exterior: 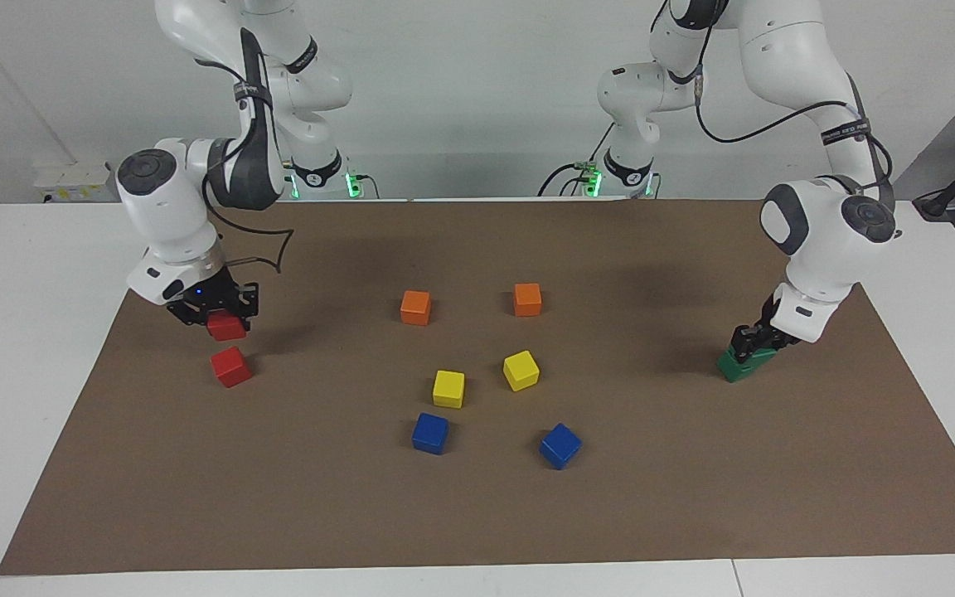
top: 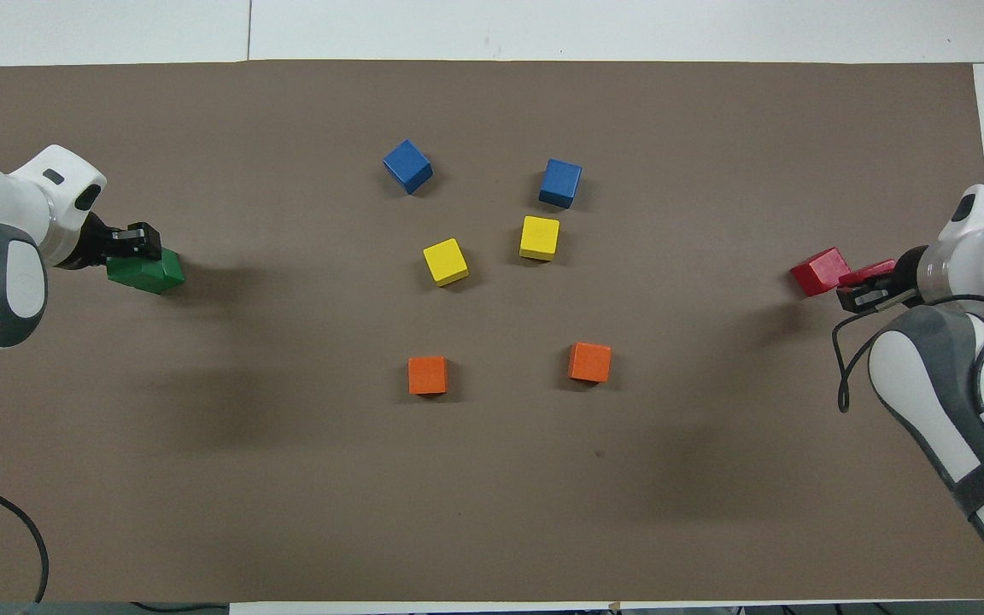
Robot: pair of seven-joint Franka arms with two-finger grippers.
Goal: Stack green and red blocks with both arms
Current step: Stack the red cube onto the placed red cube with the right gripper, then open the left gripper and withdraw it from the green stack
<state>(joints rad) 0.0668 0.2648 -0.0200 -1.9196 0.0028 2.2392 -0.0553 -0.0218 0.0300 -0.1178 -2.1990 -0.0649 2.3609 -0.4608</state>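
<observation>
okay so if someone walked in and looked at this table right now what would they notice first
Probably the right pincer holding a red cube up over a second red cube at that arm's end of the mat. At the other end, the left pincer grips the upper of two green cubes. Orange, yellow and blue cube pairs lie between.

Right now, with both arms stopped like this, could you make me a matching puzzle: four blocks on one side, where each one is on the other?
Blocks:
1. raised red block
2. low red block
3. green block
4. blue blocks

Places:
A. farthest from the robots of all the blocks
B. gripped by the left pincer at the left arm's end of the table
C. lying free on the brown mat, nothing gripping it
D. in the air, gripped by the right pincer

Pairs: 1-D, 2-C, 3-B, 4-A
</observation>
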